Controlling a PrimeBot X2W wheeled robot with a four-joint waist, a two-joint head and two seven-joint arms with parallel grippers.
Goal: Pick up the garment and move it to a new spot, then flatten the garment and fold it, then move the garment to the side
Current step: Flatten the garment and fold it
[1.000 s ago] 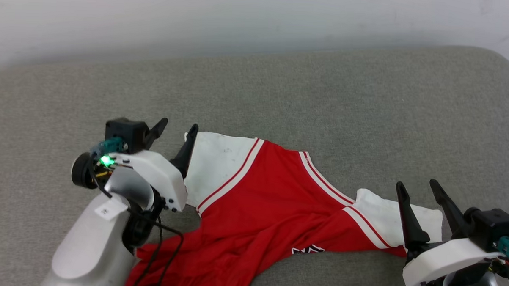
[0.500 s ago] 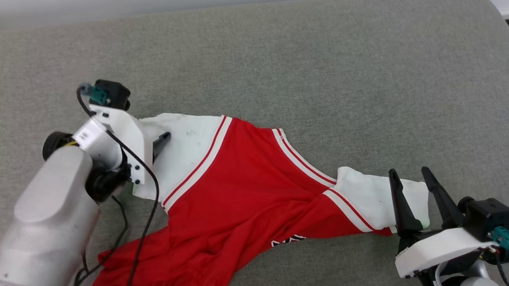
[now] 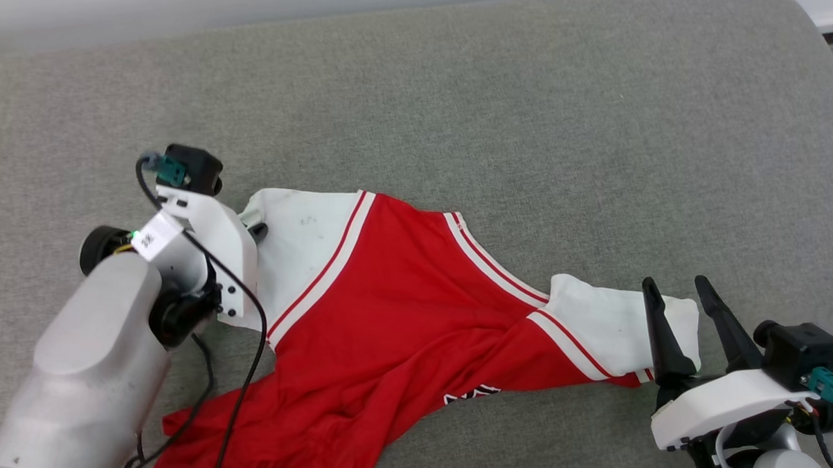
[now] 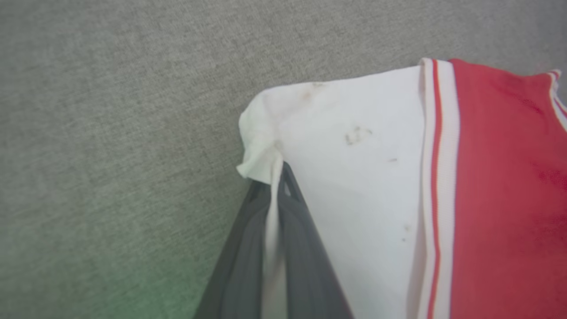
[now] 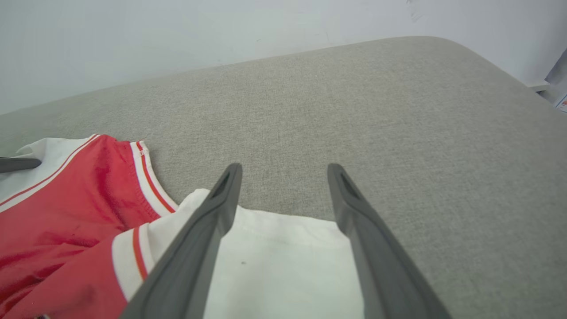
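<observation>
On wide grey cushion (image 3: 463, 90), garment (image 3: 400, 309) sprawled, left jaws clamped on sleeve edge, right jaws apart

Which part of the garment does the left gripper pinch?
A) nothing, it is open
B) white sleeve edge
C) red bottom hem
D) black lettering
B: the left wrist view shows the left gripper shut on the bunched white sleeve edge of the garment.
</observation>
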